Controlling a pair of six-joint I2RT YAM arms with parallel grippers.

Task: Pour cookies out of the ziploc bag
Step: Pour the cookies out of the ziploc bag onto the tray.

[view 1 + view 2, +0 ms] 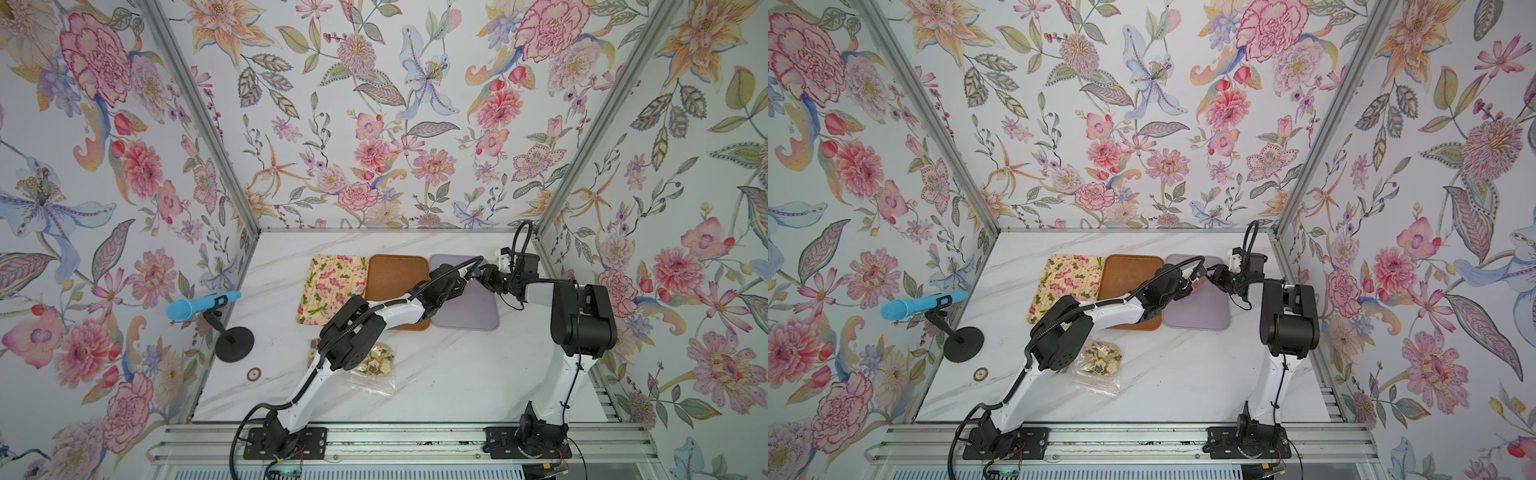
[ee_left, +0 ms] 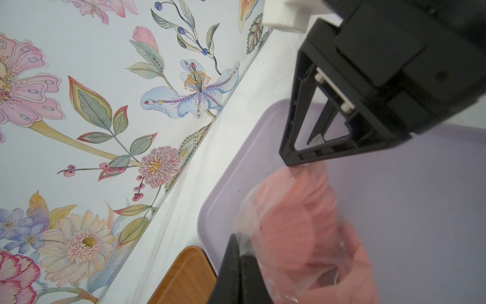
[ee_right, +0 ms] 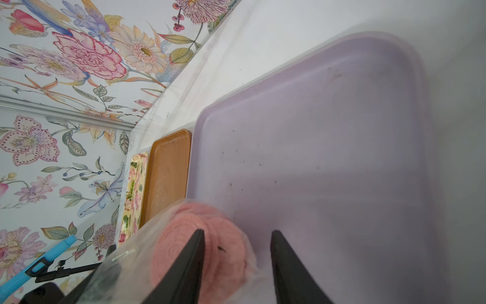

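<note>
1. My left pincer (image 2: 238, 247) is clenched on a clear bag (image 2: 328, 250) and pinches the plastic at one edge.
2. The bag is full of flat pink cookies (image 2: 289, 210), and all the ones I can see are inside it.
3. The bag hangs over the lilac tray (image 2: 420, 210), on the side next to the brown tray (image 2: 184, 276). I cannot tell whether it touches the tray's floor.
4. My right pincer (image 3: 238, 231) is released. Its jaws stand apart, with bare tray showing between them.
5. In the left wrist view, the tip of one right finger (image 2: 294, 147) touches the far end of the bag. In the right wrist view, part of the bag lies behind one finger.
6. A second bag (image 1: 374, 368), with cream and dark-brown cookies, lies flat on the table (image 1: 457, 374). It is nearer the arm bases and partly under my left arm's elbow.
7. A flowered tray (image 1: 328, 282), the brown tray and the lilac tray sit side by side in a row toward the back wall.
8. A blue scoop (image 1: 199, 305) rests on a black stand (image 1: 233, 343) at the table's left edge, well apart from the trays.
</note>
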